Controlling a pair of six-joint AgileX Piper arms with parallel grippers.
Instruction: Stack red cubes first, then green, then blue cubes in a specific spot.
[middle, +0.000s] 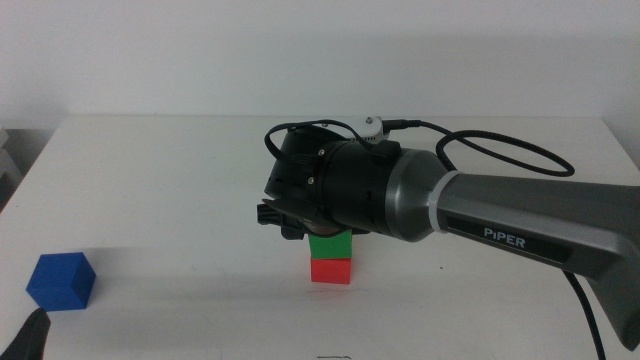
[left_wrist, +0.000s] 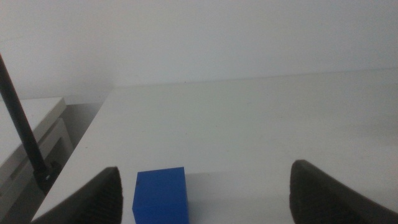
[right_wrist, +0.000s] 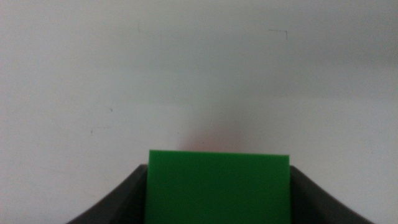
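The red cube (middle: 331, 271) sits on the white table (middle: 150, 200) near the middle. The green cube (middle: 330, 246) rests squarely on top of it. My right gripper (middle: 327, 238) comes in from the right and is shut on the green cube (right_wrist: 217, 186), one dark jaw against each side. The red cube is hidden under the green one in the right wrist view. The blue cube (middle: 61, 281) stands alone at the front left. My left gripper (left_wrist: 205, 196) is open and empty just in front of the blue cube (left_wrist: 160, 196), and shows at the middle view's bottom left corner (middle: 30, 335).
The right arm's grey body (middle: 520, 225) and its black cable (middle: 500, 150) span the right half of the table. The table's left edge (left_wrist: 93, 124) runs close to the blue cube, with a pale cabinet (left_wrist: 31, 137) beyond it.
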